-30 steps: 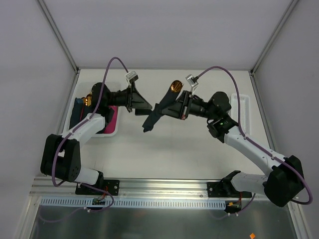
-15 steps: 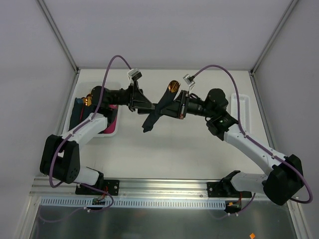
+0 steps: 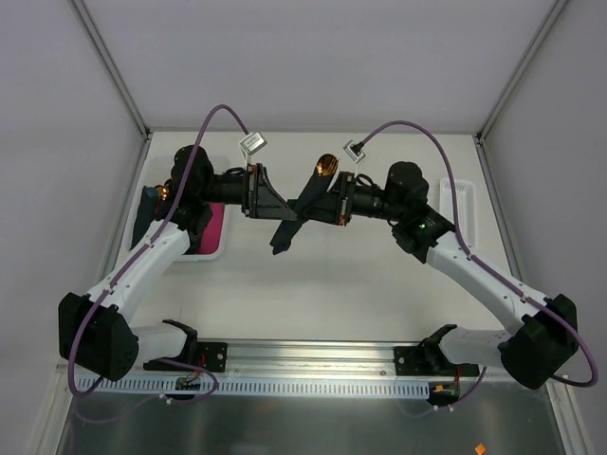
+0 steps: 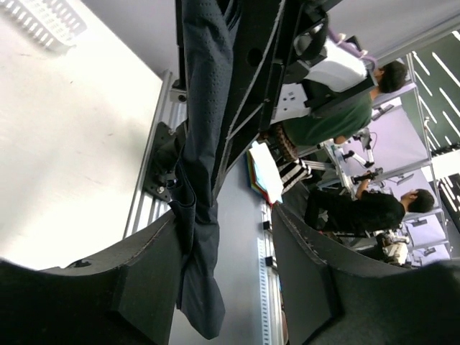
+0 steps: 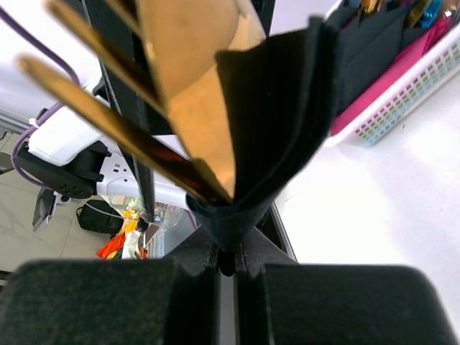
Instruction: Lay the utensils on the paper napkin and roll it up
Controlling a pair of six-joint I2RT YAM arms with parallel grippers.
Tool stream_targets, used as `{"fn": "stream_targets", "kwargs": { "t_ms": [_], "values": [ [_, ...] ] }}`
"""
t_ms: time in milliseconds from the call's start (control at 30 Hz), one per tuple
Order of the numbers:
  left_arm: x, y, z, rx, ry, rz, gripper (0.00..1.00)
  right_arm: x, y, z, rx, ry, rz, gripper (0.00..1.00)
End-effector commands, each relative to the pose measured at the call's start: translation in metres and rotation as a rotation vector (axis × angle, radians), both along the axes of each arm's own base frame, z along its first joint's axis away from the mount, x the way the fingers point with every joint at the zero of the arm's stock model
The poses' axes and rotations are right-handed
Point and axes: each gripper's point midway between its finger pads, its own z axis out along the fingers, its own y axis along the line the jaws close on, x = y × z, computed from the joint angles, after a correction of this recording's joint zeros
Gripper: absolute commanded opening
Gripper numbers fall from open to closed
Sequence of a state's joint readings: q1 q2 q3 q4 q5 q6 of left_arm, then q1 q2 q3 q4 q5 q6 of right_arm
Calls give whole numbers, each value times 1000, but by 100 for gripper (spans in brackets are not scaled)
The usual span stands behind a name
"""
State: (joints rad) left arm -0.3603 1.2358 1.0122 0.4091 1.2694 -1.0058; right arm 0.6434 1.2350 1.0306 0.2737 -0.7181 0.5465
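The paper napkin (image 3: pixel 289 227), dark navy and folded around the utensils (image 3: pixel 327 167), hangs in the air above the middle of the table. My right gripper (image 3: pixel 321 206) is shut on its fold (image 5: pixel 280 108), with the gold heads (image 5: pixel 187 93) sticking out beyond its jaws (image 5: pixel 228 255). My left gripper (image 3: pixel 283 204) faces it from the left. In the left wrist view the napkin's lower end (image 4: pixel 201 144) hangs between the left gripper's (image 4: pixel 226 215) jaws and rests against one finger (image 4: pixel 154 266). A wide gap separates it from the other finger.
A white bin (image 3: pixel 204 252) at the left holds a pink napkin (image 3: pixel 211 223), dark napkins and another gold-headed piece (image 3: pixel 166 190). A narrow white tray (image 3: pixel 457 204) lies at the right, also visible as a white basket (image 4: pixel 43 21).
My left arm has reached right toward the napkin, and its jaws have narrowed around the hanging end. The right gripper barely moved, still holding the roll.
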Motion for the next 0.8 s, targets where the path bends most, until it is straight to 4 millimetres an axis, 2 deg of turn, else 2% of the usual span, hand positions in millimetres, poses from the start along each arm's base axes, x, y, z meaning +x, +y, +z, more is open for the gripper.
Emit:
{"fn": "stream_targets", "kwargs": {
  "t_ms": [0, 200, 367, 533, 600, 633, 733, 767],
  "values": [
    [-22, 0, -2, 30, -76, -62, 48, 19, -2, 11, 7, -36, -89, 0],
    [-17, -1, -2, 49, -115, -35, 37, 20, 0, 11, -2, -30, -86, 0],
    [-10, -1, -11, 92, -115, -1, 28, 18, 4, 10, -7, -24, -71, 0],
    [-6, -1, -19, 126, -115, 20, 2, 20, 6, 11, -6, -21, -66, 0],
    [-7, 0, -22, 135, -115, 25, 0, 20, 6, 11, -10, -18, -62, 0],
    [-7, 1, -23, 136, -118, 26, 0, 20, 7, 11, -11, -16, -61, 4],
    [-8, 4, -26, 140, -108, 33, 0, 21, 6, 12, -11, -22, -69, 30],
    [-7, 5, -27, 143, -100, 42, 0, 21, 5, 13, -13, -24, -75, 44]
  ]
}}
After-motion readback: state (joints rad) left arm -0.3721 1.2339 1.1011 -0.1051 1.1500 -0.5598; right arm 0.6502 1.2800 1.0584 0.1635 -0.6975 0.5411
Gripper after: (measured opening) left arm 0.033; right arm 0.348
